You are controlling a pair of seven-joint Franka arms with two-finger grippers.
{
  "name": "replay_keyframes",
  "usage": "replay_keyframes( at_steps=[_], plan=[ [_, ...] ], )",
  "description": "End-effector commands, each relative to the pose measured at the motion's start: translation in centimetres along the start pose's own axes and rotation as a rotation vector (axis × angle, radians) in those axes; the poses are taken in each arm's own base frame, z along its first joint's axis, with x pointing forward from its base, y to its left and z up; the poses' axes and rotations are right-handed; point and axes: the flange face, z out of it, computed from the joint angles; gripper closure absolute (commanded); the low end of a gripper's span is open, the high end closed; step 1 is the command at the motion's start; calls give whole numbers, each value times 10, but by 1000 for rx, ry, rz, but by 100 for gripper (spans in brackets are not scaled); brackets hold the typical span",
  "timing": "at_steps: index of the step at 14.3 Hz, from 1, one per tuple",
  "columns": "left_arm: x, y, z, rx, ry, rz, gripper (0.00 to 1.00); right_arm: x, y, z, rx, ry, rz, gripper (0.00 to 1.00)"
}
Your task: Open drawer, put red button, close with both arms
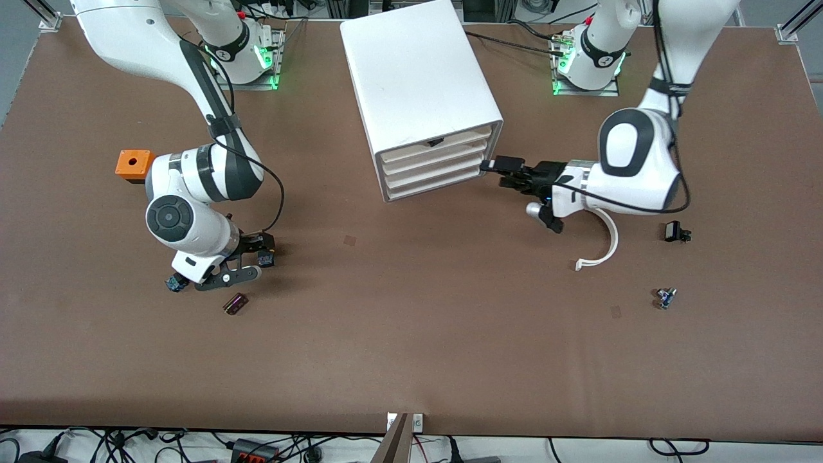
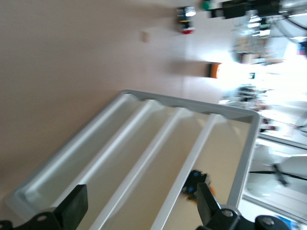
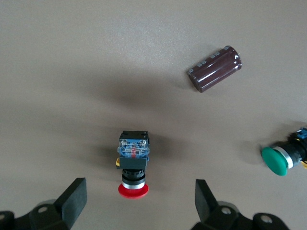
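I see the red button [image 3: 133, 165] lying on its side on the table under my wide-open, empty right gripper [image 3: 139, 201]. It looks light, hard, round-capped; I would pinch its square body. The left gripper [image 1: 498, 168], also open and empty, is moving at the drawer [image 1: 437, 168].

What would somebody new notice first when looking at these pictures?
Probably the big white cabinet with its four stacked drawers, standing mid-table between the two arms, with the left tool open right at the drawer fronts. Next, the right tool hangs open over the red button lying on the brown table, with a green button and a dark cylinder close by.
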Motion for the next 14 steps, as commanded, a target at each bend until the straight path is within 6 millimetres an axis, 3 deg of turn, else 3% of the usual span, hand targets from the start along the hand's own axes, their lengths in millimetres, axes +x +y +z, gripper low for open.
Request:
replay_keyframes(
  at_steps=[1, 3, 6, 10, 13, 14],
  plan=[
    [-9, -24, 24, -90, 20, 81, 0, 5, -1, 11, 6, 7, 11, 0],
    [-15, -39, 33, -131, -7, 92, 0, 5, -2, 37, 4, -20, -8, 0],
    [-25, -56, 50, -226, -46, 96, 0, 4, -17, 49, 12, -40, -28, 0],
    [-47, -84, 72, -273, -70, 89, 1, 3, -21, 74, 50, -77, -3, 0],
    [-51, -97, 81, -283, -78, 97, 45, 6, -20, 80, 48, -61, -3, 0],
    [-49, -98, 80, -284, -76, 96, 53, 6, -20, 81, 48, -60, -3, 0]
  ],
)
